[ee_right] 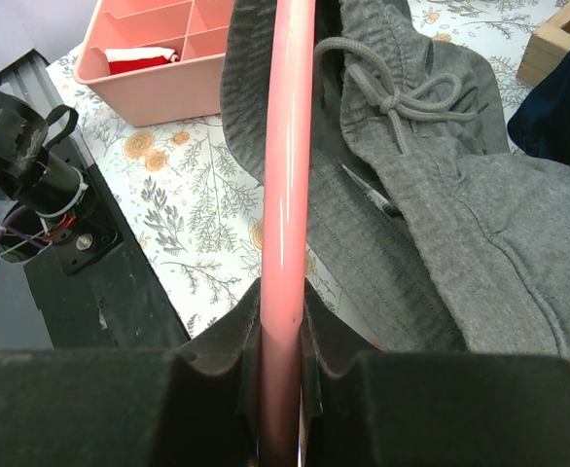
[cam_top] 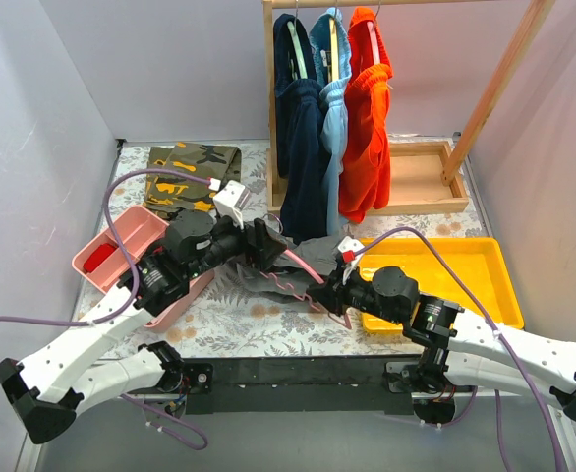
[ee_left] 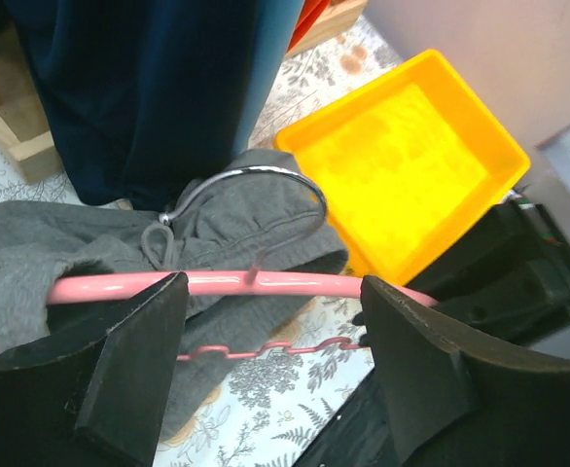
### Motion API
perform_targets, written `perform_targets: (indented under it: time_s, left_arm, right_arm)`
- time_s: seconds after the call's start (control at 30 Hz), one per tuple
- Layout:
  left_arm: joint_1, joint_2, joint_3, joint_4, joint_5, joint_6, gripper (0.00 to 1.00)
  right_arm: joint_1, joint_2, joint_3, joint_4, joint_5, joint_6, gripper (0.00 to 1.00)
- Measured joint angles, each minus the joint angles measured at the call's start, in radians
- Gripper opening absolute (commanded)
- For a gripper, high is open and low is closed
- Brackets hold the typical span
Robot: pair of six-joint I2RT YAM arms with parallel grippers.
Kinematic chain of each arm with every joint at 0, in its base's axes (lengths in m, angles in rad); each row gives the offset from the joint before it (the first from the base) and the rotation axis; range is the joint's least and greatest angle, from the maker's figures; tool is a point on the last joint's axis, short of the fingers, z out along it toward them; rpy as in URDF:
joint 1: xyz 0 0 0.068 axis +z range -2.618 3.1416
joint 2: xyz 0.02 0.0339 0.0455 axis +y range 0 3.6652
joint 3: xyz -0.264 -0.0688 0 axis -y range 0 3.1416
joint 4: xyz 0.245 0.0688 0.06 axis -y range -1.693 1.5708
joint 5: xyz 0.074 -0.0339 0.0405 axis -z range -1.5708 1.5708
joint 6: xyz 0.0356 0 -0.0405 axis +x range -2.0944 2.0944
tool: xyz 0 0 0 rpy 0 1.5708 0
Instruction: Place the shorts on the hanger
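Floral cloth (cam_top: 234,320) covers the table, with grey walls on three sides. We count two arms, both reaching to the middle.

One pair of grey shorts (cam_top: 313,248) lies crumpled on the cloth, just in front of the rack (cam_top: 421,187) and between the bin (cam_top: 131,231) and the tray (cam_top: 445,275). Its drawstring (ee_right: 402,97) is tied in a bow.

One pink hanger (cam_top: 303,265) lies across the shorts. Its metal hook (ee_left: 256,180) rests over the grey fabric, and the wavy bar is on the near side.

The left gripper (ee_left: 270,292) has its fingers wide apart, and the hanger's arch crosses just past their tips. We cannot tell whether they touch it.

The right gripper (ee_right: 285,355) is clamped on the arch.

The wooden rack holds three hung garments: one navy (cam_top: 303,147), one light blue (cam_top: 332,118) and one orange (cam_top: 367,118).

There is one yellow tray at right and one pink bin at left. The bin has a red item (cam_top: 99,261) in one compartment. One camouflage cloth (cam_top: 195,167) lies at the back left.
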Motion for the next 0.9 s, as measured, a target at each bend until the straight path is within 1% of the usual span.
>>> perform_targets:
  time_s: [0.23,0.4,0.43,0.5,0.57,0.6,0.63,0.7,0.73,0.77,0.87,0.9]
  left_arm:
    - [-0.013,0.080,-0.016,0.073,-0.036,0.045,0.70]
    - [-0.019,0.105,-0.056,0.133,-0.056,0.056,0.62]
    - [-0.021,0.113,-0.056,0.139,-0.061,0.059,0.54]
    - [-0.026,0.126,-0.060,0.157,-0.073,0.063,0.45]
    - [-0.033,0.127,-0.079,0.189,-0.087,0.069,0.23]
    - [-0.039,0.125,-0.094,0.213,-0.087,0.073,0.13]
    - [-0.047,0.122,-0.108,0.232,-0.092,0.074,0.00]
    - [-0.055,0.121,-0.127,0.246,-0.107,0.102,0.00]
    - [-0.055,0.121,-0.137,0.247,-0.110,0.131,0.00]
    - [-0.058,0.122,-0.142,0.245,-0.113,0.143,0.00]
    - [-0.064,0.121,-0.158,0.257,-0.130,0.158,0.00]
    - [-0.063,0.120,-0.163,0.262,-0.141,0.156,0.00]
  right_arm:
    - [0.010,0.001,0.000,0.002,0.001,0.001,0.01]
    - [0.014,0.003,0.000,0.002,0.005,0.003,0.01]
    - [0.014,0.005,0.000,0.001,0.005,0.004,0.01]
    - [0.014,0.007,0.000,0.002,0.008,0.004,0.01]
    - [0.014,0.007,0.000,0.001,0.008,0.004,0.01]
    - [0.014,0.009,0.000,0.001,0.011,0.005,0.01]
    - [0.014,0.012,-0.001,0.000,0.012,0.005,0.01]
    - [0.015,0.014,-0.001,-0.006,0.015,0.009,0.01]
    - [0.014,0.014,0.000,-0.016,0.019,0.013,0.07]
    - [0.015,0.014,0.000,-0.029,0.020,0.013,0.26]
    - [0.015,0.012,0.002,-0.043,0.032,0.020,0.50]
    - [0.015,0.005,0.008,-0.048,0.042,0.026,0.54]
